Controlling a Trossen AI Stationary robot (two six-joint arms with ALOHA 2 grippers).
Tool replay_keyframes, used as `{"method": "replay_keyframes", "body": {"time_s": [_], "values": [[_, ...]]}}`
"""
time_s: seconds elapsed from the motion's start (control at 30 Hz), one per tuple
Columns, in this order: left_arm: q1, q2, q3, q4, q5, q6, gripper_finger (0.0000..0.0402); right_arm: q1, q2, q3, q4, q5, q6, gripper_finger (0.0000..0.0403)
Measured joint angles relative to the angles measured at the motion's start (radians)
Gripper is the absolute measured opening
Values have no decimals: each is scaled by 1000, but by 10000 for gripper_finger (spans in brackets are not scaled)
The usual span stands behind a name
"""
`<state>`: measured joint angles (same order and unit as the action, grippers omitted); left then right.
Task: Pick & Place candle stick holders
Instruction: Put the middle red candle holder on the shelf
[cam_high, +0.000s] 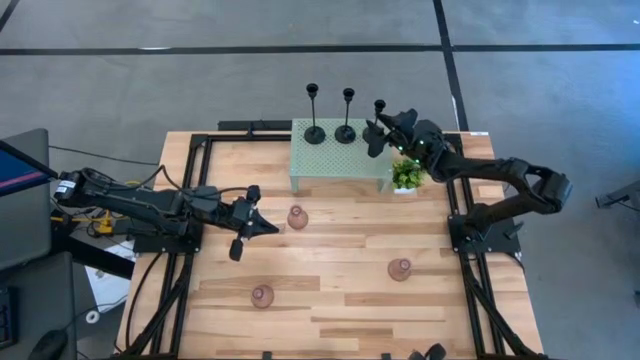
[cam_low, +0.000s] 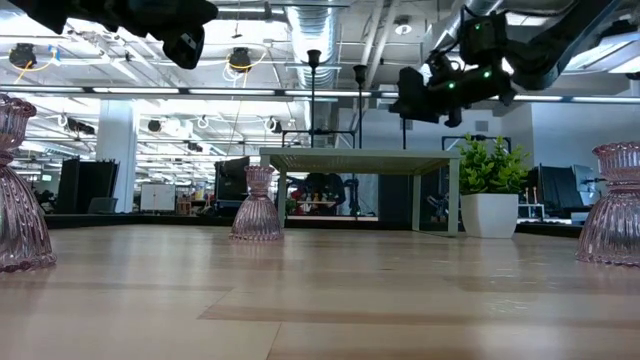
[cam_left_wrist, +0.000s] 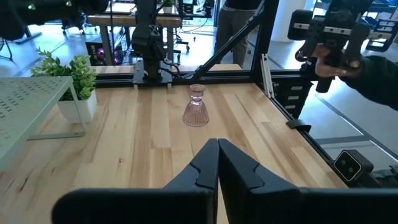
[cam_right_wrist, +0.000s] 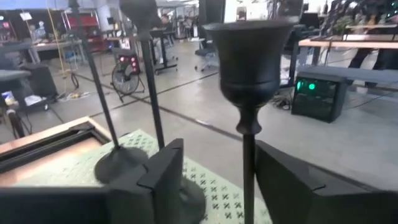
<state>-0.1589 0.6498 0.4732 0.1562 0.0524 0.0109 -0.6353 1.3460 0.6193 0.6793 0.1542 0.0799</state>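
Observation:
Three slim black candle stick holders (cam_high: 314, 118) (cam_high: 346, 116) (cam_high: 379, 108) stand on their round bases on the pale green mesh stand (cam_high: 335, 165) at the table's far edge. My right gripper (cam_right_wrist: 219, 149) is open and level at the rightmost one (cam_right_wrist: 249, 62), a finger on each side of its thin stem, which stands close by one finger. Three pinkish glass holders (cam_high: 297, 217) (cam_high: 400, 269) (cam_high: 262, 295) sit upright on the wood. My left gripper (cam_high: 272, 228) hovers shut over the table's left half, holding nothing.
A small green potted plant (cam_high: 407, 176) stands just right of the mesh stand, under my right arm. Black frame rails (cam_high: 190, 200) run along the table's left and right sides. Bare wood (cam_high: 340, 250) lies between the pink holders.

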Motion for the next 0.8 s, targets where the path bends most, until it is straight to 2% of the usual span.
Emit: {"method": "replay_keyframes", "body": {"time_s": [0.2,0.37,0.47,0.6,0.8], "values": [[0,0,0,0,0,0,7,1,-144,0,-236,-1,0,237],[0,0,0,0,0,0,8,36,-282,0,-413,-16,4,249],[0,0,0,0,0,0,5,76,-362,0,-476,-88,58,242],[0,0,0,0,0,0,7,150,-450,0,-538,-241,149,226],[0,0,0,-7,0,-22,8,325,-510,0,-644,-422,202,193]]}}
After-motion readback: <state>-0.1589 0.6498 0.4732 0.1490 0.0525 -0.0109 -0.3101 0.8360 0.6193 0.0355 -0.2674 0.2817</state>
